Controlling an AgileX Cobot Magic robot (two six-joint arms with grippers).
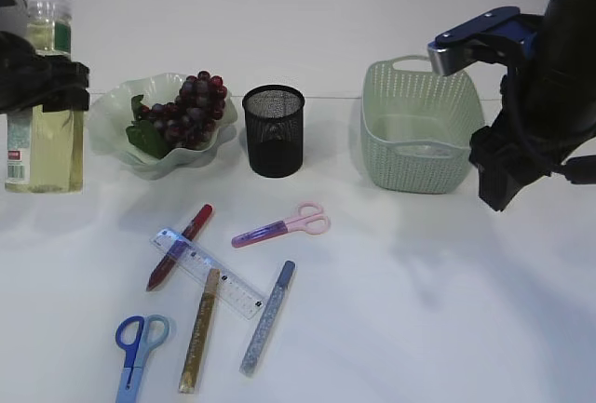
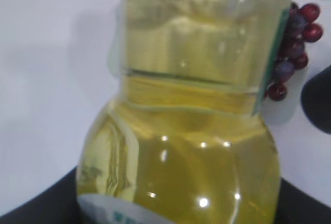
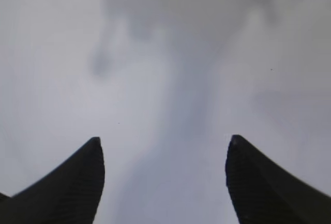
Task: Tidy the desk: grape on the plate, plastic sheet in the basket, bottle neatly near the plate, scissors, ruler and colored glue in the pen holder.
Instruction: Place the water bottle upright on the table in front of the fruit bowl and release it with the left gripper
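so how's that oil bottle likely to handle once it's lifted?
Probably heavy for its size: the bottle looks nearly full of yellow liquid. Likely slippery, since the clear plastic is smooth and glossy with highlights in the left wrist view. It is tall and narrow, so it may tip if the left hand sets it down tilted beside the plate.

Left gripper [image 1: 42,82] at the table's left edge, jaws clamped around the bottle [image 1: 42,133]. Right gripper [image 3: 164,182] raised near the right edge, fingers [image 3: 77,182] spread wide, nothing between them.
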